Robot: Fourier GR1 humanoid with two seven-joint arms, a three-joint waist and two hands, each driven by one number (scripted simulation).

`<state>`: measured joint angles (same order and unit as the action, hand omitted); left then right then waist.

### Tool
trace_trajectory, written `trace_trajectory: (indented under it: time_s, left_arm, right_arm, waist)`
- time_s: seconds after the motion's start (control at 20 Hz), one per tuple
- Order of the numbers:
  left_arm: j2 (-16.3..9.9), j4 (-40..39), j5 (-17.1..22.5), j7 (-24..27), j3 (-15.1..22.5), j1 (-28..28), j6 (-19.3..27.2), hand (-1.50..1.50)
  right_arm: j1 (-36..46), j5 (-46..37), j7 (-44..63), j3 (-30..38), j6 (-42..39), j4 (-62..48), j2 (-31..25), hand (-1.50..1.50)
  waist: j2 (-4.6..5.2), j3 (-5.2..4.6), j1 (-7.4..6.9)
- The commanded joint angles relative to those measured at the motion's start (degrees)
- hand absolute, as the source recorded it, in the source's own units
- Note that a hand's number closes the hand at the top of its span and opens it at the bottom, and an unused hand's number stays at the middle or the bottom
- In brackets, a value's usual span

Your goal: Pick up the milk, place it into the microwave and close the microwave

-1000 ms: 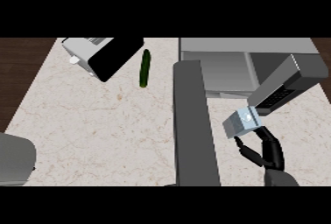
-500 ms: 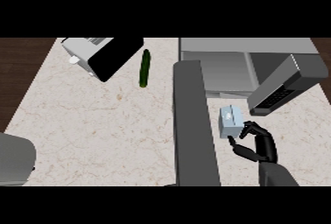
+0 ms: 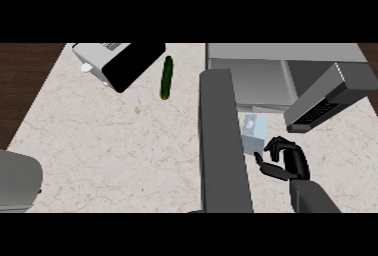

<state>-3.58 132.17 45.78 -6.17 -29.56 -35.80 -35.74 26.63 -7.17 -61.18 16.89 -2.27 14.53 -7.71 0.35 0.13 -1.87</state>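
The milk carton (image 3: 253,131), pale blue and white, shows just right of the long grey microwave door (image 3: 221,145), which stands open across the counter's middle. The microwave (image 3: 251,75) is at the back right, its grey cavity facing the carton. A dark keypad panel (image 3: 325,102) slants at its right side. My right hand (image 3: 286,161) comes in from the lower right. Its fingers are curled against the carton's lower right side and its thumb lies below the carton. My left hand is out of sight.
A green cucumber (image 3: 167,77) lies at the back centre. A white appliance with a black slab (image 3: 129,65) stands at the back left. A grey rounded shape (image 3: 16,182) sits at the left edge. Dark floor borders the speckled counter (image 3: 111,140) on the left.
My right hand has carried the milk carton leftward and a little up, from below the keypad panel to beside the open door.
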Motion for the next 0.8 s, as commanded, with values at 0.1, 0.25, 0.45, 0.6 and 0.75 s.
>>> trace_trajectory:
  time_s: [0.1, 0.25, 0.45, 0.6, 0.75]
  left_arm:
    - [-1.58, 1.58, 4.85, -0.05, -3.66, -1.26, -1.75, -1.50]
    - [-0.24, 2.57, 0.29, -3.01, 0.92, 2.78, 2.70, -1.50]
    - [1.76, 4.07, 1.43, -2.50, -0.36, -1.92, -0.70, -1.50]
    - [-0.44, 3.53, 2.29, -3.41, -1.45, 0.18, 0.84, -1.50]
    - [-1.20, -1.06, 0.09, -2.73, -1.35, 4.82, 0.61, -1.50]
  right_arm:
    - [1.87, -2.21, -4.48, -1.77, 1.87, -0.71, 0.94, 1.50]
    - [5.49, -2.06, -2.71, -1.16, 4.29, -0.03, 1.05, 1.50]
    - [11.11, -0.59, 2.80, 0.37, 4.38, 0.85, -0.42, 1.50]
    - [14.73, -1.47, 4.55, 0.31, 5.66, -1.72, -0.88, 1.50]
    - [17.51, -1.92, 7.07, 0.43, 6.70, -3.60, -2.21, 1.50]
  waist:
    - [-0.06, 0.00, 0.22]
    - [0.14, 0.02, 0.58]
    - [-0.05, -0.02, -0.07]
    - [0.31, 0.04, -0.60]
    - [0.45, 0.01, -0.44]
